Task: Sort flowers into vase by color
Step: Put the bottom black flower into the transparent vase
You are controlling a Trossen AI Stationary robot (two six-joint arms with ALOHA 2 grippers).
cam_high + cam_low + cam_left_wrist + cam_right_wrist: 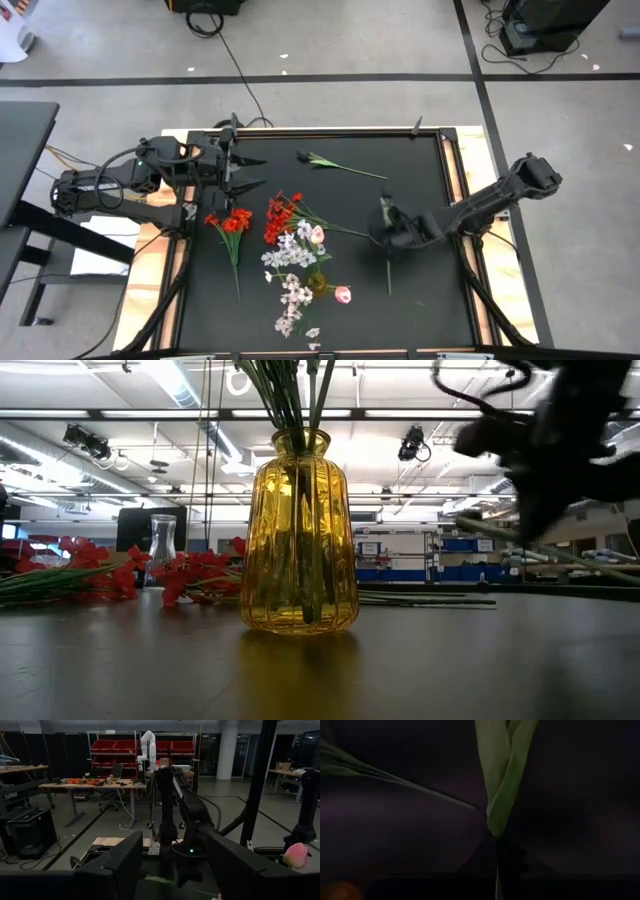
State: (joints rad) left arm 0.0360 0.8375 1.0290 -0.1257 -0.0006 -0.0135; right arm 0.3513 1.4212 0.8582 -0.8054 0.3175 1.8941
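Black tabletop [420,290] | amber vase [299,535]: green stems | right jaws [387,232] clamp stem [389,272] | left jaws [250,171] spread, empty

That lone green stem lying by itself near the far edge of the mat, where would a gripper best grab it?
Probably mid-stem on the lone green stem, coming straight down from above. It lies flat on the black mat, thin and nearly straight, with bare mat on both sides for the fingers. Its leafy end looks bulkier and floppier, so gripping there seems less secure.

Robotics lab or workshop hall, red storage bins [112,746] on shelving, workbench [90,784], white robot arm [147,747], ceiling ducts [185,390]
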